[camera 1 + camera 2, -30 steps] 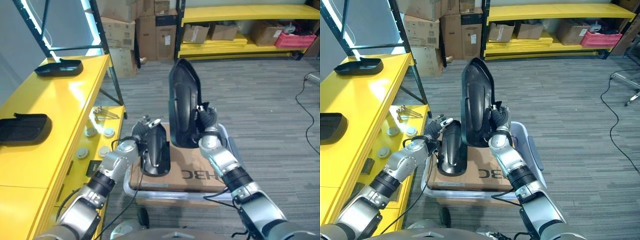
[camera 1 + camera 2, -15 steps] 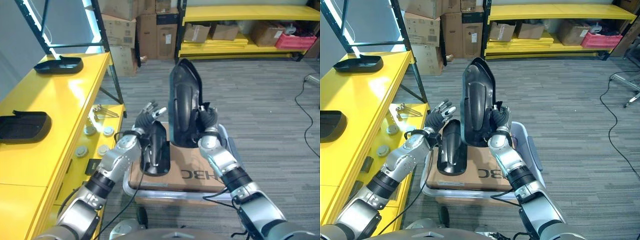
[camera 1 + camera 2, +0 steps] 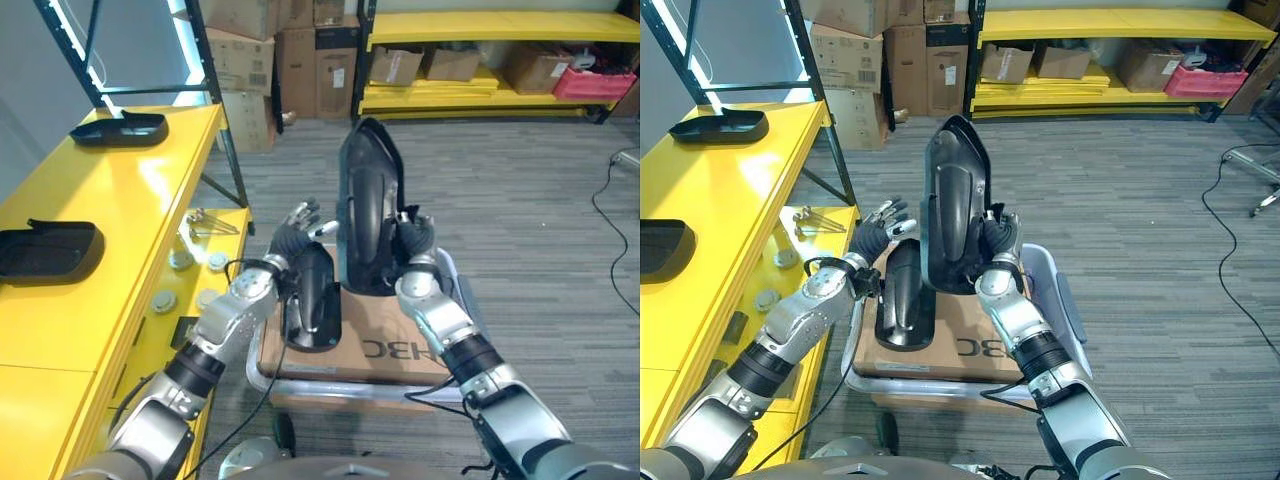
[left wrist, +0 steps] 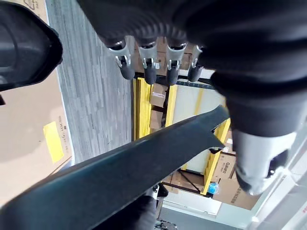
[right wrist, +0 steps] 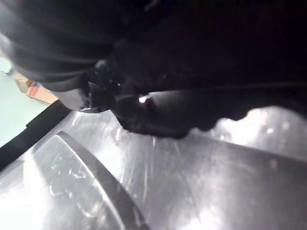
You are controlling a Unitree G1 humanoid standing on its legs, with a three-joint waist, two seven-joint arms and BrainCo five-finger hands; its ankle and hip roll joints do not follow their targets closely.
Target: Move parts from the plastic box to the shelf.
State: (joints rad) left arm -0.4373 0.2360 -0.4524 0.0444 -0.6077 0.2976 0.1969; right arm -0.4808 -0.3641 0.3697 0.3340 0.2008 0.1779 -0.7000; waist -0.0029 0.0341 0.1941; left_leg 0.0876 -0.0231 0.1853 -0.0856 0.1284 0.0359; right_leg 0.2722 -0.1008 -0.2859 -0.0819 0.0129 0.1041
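While right hand [image 3: 997,240] grips upright part [image 3: 952,205], floor beyond

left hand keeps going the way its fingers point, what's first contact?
Most likely the tall black part that the right hand holds upright. The left hand, fingers straight, sits beside that part's edge, above the smaller part on the cardboard box. Depth is unclear; it might slip past behind it.

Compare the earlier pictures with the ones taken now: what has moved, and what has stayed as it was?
The left hand has come off the smaller black part lying on the cardboard box, lifted and turned toward the tall black part. The right hand still holds that tall part upright. The small part, the box and the two black trays on the yellow shelf have not moved.
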